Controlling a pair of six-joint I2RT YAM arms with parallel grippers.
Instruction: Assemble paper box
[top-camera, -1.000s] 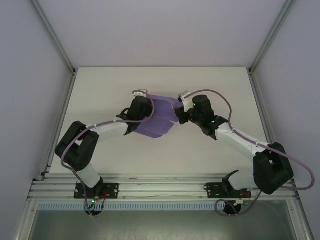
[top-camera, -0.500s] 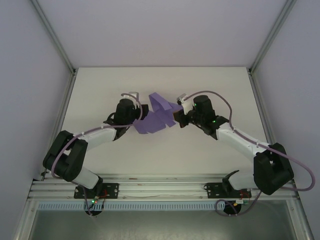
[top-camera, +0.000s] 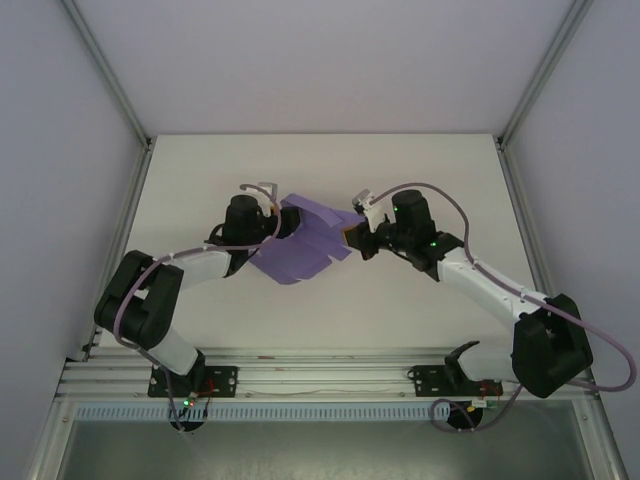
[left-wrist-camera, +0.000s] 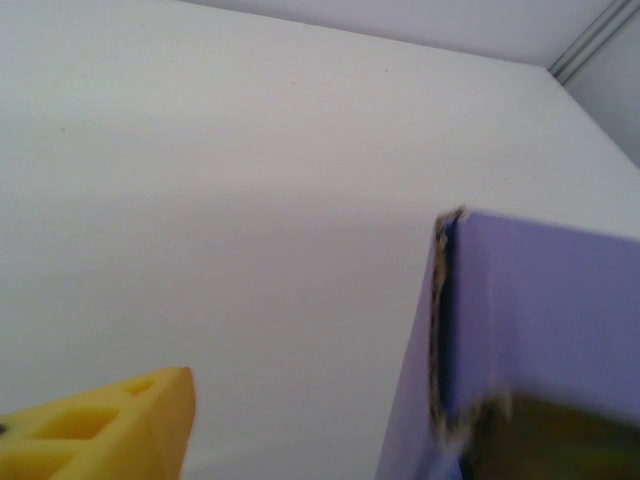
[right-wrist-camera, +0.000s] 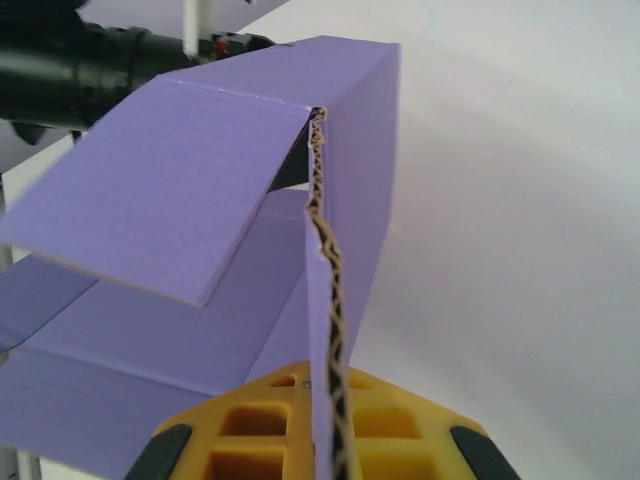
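Observation:
The purple paper box (top-camera: 300, 250) is partly folded, with flaps spread, at mid-table between the two arms. In the right wrist view the paper box (right-wrist-camera: 200, 190) has one panel standing upright and a flap hanging over its inside. My right gripper (right-wrist-camera: 325, 385) is shut on the edge of that upright panel, and from above the right gripper (top-camera: 350, 238) sits at the box's right end. My left gripper (top-camera: 285, 228) is at the box's upper left. In the left wrist view the left gripper (left-wrist-camera: 330, 410) stands open, one yellow fingertip (left-wrist-camera: 120, 425) far from the box corner (left-wrist-camera: 530, 320).
The white table (top-camera: 420, 170) is closed in by pale walls and aluminium posts at the left (top-camera: 110, 260) and right (top-camera: 530, 230). A metal rail (top-camera: 320, 375) with both arm bases runs along the near edge. Cables loop off both arms.
My left gripper has opened and let go of the box, and its arm has swung leftward. The box has changed shape and tipped a little. My right gripper has kept its grip.

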